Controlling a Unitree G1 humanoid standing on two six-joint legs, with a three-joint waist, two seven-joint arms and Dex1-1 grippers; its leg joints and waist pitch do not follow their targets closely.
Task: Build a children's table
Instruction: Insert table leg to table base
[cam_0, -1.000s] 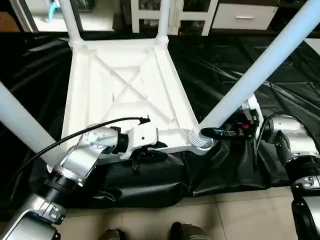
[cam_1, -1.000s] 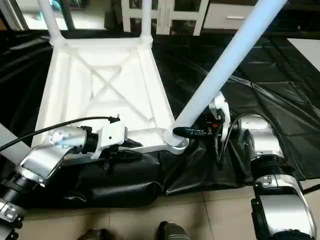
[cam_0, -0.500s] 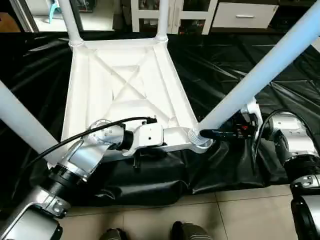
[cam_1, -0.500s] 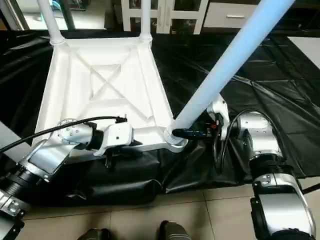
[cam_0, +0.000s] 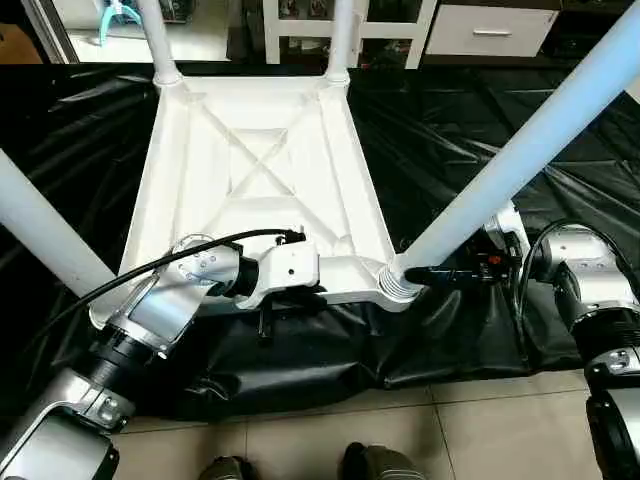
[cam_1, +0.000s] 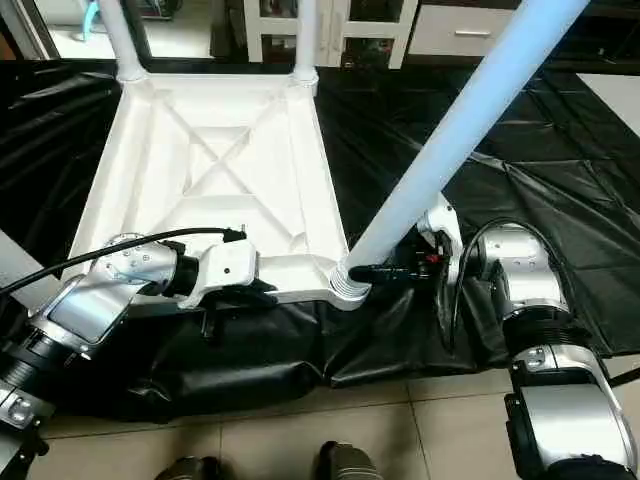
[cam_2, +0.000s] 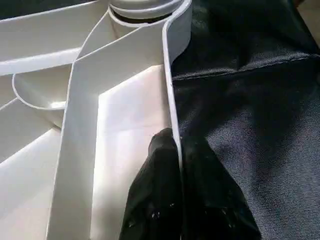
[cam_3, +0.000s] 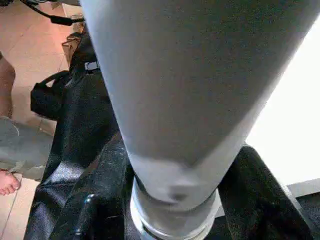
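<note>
The children's table top (cam_0: 250, 170) lies upside down on a black sheet, ribbed underside up. White legs stand in its corner sockets: two far ones (cam_0: 155, 40) (cam_0: 340, 35), one near left (cam_0: 40, 235) and one near right (cam_0: 520, 150). My left gripper (cam_2: 175, 150) is shut on the thin near rim of the top, one black finger on each side of the wall, a short way from the near-right socket (cam_0: 397, 285). My right gripper (cam_0: 425, 273) is shut on the base of the near-right leg (cam_3: 190, 100), just above its socket.
A crumpled black sheet (cam_0: 450, 130) covers the floor under the table. Bare tiles (cam_0: 480, 430) run along the front, with a person's shoes (cam_0: 365, 462) at the picture's edge. White cabinets (cam_0: 480, 30) stand at the back. A black bag (cam_3: 50, 95) lies beside the sheet.
My left gripper's fingers have closed onto the near rim of the top. The right gripper keeps its hold on the leg. The table top has turned a little.
</note>
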